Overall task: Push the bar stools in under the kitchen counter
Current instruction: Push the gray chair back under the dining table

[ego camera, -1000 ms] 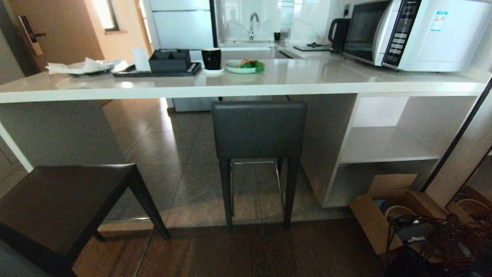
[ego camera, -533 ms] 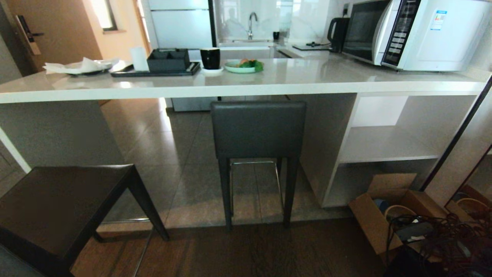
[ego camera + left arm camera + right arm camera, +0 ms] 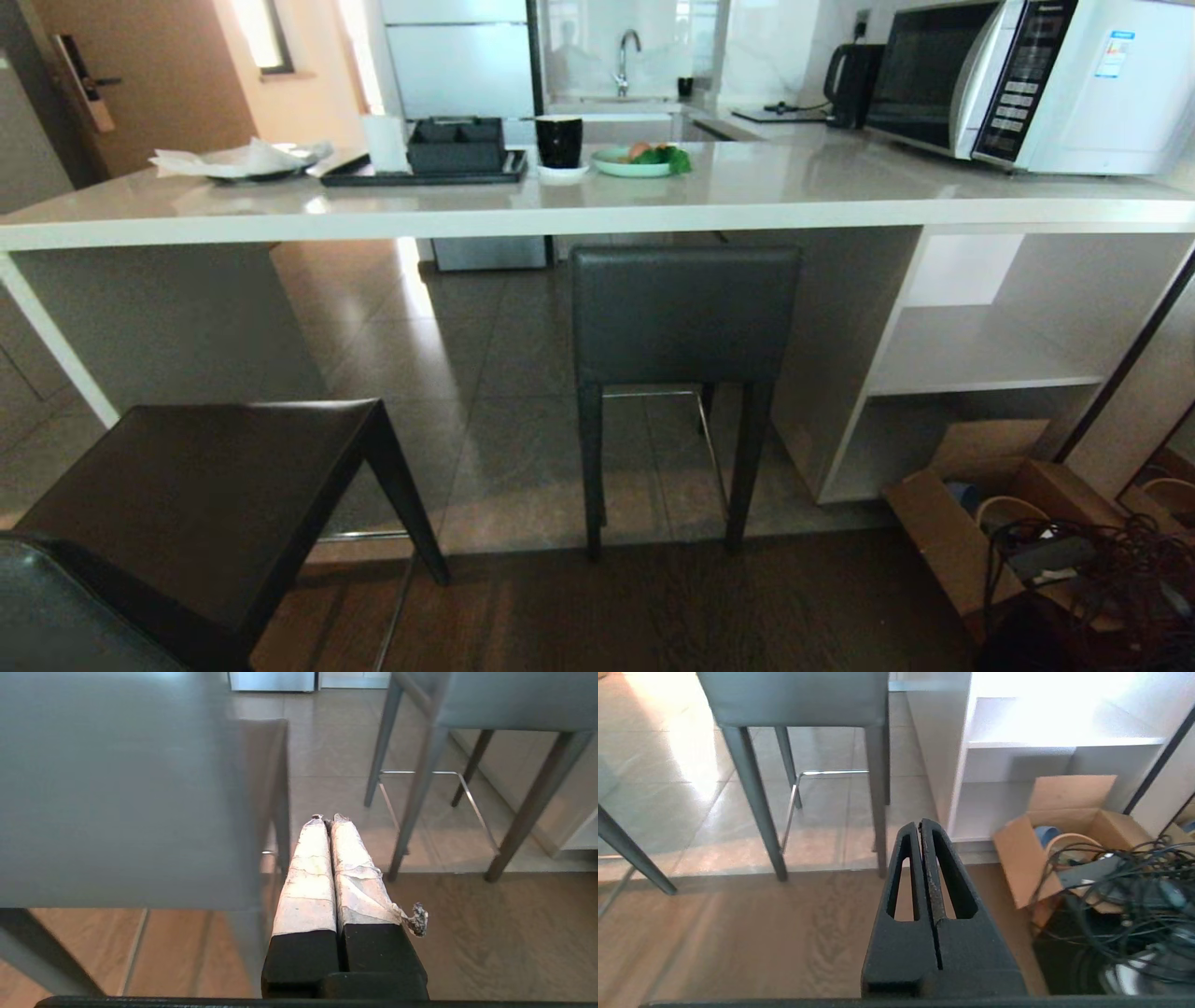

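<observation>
A dark grey leather bar stool with a low padded backrest point(image 3: 684, 313) stands tucked beneath the long glossy pale stone kitchen counter point(image 3: 597, 222), its slim legs at the line where grey tile meets brown wood flooring. A second matching dark stool point(image 3: 210, 499) sits well out from the counter, close to the robot on its left. The left gripper point(image 3: 327, 820), its fingers wrapped in white tape, is pressed together and empty beside that near stool; the black right gripper point(image 3: 920, 823) is likewise closed on nothing, near an open cardboard box point(image 3: 1057, 833) and tangled black cables point(image 3: 1125, 896).
</observation>
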